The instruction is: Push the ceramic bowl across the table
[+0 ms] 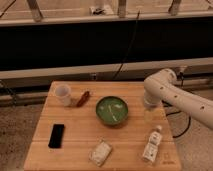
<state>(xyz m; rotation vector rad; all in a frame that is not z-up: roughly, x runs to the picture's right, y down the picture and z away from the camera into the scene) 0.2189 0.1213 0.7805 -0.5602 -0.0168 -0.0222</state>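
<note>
The green ceramic bowl (pixel 111 110) sits near the middle of the light wooden table (pixel 75 155), with pale streaks inside it. My white arm (pixel 165 87) reaches in from the right and bends down over the table's right side. My gripper (pixel 149 116) hangs at its end, to the right of the bowl and a short gap from its rim.
A white cup (pixel 63 94) and a small reddish-brown item (pixel 83 98) stand at the back left. A black phone (pixel 56 135) lies front left, a pale packet (pixel 100 152) front centre, and a small bottle (pixel 152 143) front right below the gripper. A dark wall runs behind.
</note>
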